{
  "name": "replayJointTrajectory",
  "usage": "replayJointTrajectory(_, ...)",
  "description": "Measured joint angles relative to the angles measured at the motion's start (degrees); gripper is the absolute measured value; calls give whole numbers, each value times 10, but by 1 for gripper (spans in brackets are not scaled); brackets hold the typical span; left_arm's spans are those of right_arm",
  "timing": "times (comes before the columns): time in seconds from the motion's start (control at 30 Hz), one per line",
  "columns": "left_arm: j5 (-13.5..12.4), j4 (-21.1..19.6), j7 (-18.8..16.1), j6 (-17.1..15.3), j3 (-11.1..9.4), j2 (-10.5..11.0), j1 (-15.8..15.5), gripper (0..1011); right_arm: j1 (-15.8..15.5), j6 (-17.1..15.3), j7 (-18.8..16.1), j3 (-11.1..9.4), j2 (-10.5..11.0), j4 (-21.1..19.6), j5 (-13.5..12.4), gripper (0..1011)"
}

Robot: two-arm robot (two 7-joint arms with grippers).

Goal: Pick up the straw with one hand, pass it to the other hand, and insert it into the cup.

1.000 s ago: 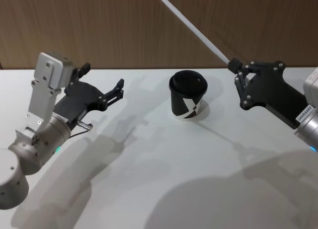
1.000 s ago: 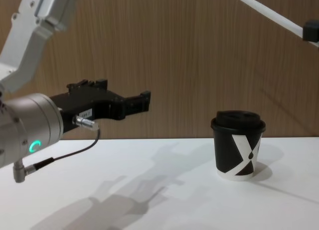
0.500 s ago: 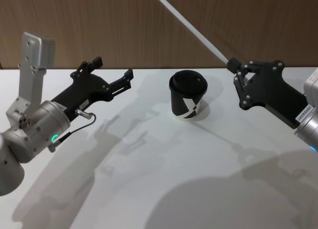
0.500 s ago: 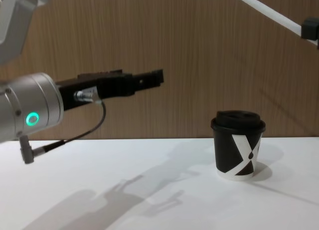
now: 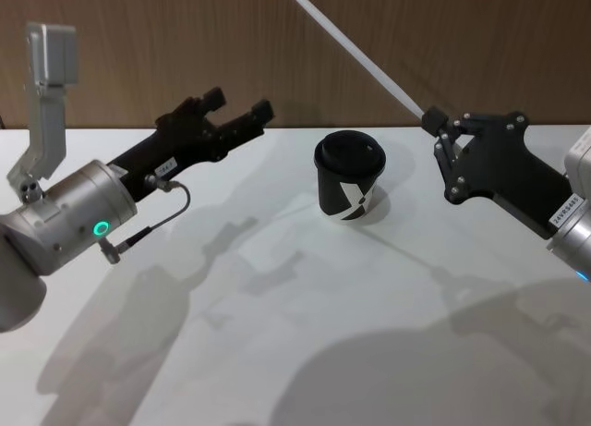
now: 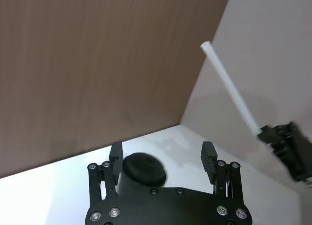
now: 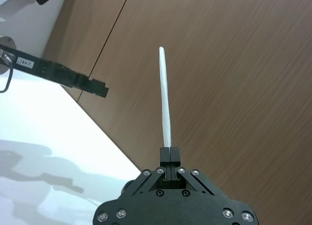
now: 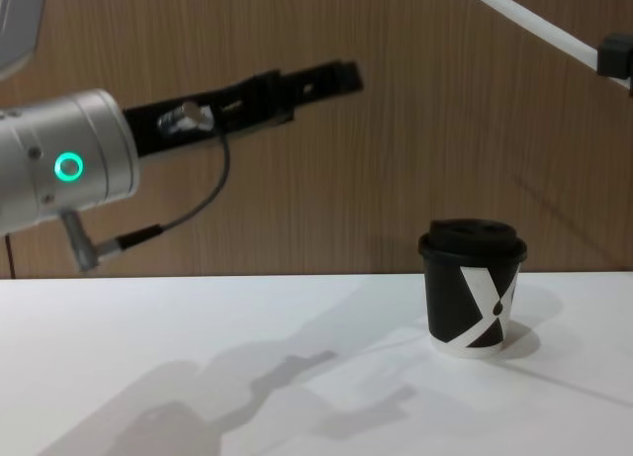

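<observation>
Since a second ago the long black two-finger left gripper point(image 5: 238, 103) has climbed off the table and swung forward toward the wall, while the right side has held its pose. Its fingers stand wide apart and empty, and in the left wrist view the gap point(image 6: 162, 152) frames the domed lid of the small black paper cup point(image 6: 142, 169), not the straw.

The long thin white straw point(image 5: 355, 49) is pinched by its lower end between the closed tips of the blocky all-black right gripper point(image 5: 434, 121), high above the white table point(image 5: 277, 352) and to the right of the cup point(image 5: 349, 178). Its long axis slants from those tips up and toward the robot's left. The free upper end is therefore the part nearest the left fingers, though well apart from them, up and to their right. The handover likely turns on bringing the open fingers across that shaft.

Behind the left fingers come a thin dark cable point(image 5: 157, 218) and a silver arm with a green ring light point(image 5: 97, 229).

A small white tag point(image 7: 27, 62) on the left gripper seems to read "184-7". The sticker point(image 5: 565, 209) on the right arm is too small to read. The cup bears a bold white X-like mark point(image 8: 487, 303).
</observation>
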State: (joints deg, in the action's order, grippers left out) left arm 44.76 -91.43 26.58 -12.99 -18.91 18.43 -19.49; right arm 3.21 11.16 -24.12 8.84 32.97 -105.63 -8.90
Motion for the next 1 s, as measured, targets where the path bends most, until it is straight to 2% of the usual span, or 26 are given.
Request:
replayJointTrajectory(0.33, 76, 22, 54, -48, -4, -23, -32, 1003, 0, 1, -1, 0, 0, 0, 0, 0)
replayJointTrajectory(0.47, 95, 31, 67, -62, -11, -35, -46, 1002, 0, 1, -1, 0, 0, 0, 0, 0)
replayJointTrajectory(0.73, 117, 52, 80, -79, -30, -58, -71, 1003, 0, 1, -1, 0, 0, 0, 0, 0)
replayJointTrajectory(1.0, 120, 66, 77, -80, -42, -70, -85, 1002, 0, 1, -1, 0, 0, 0, 0, 0)
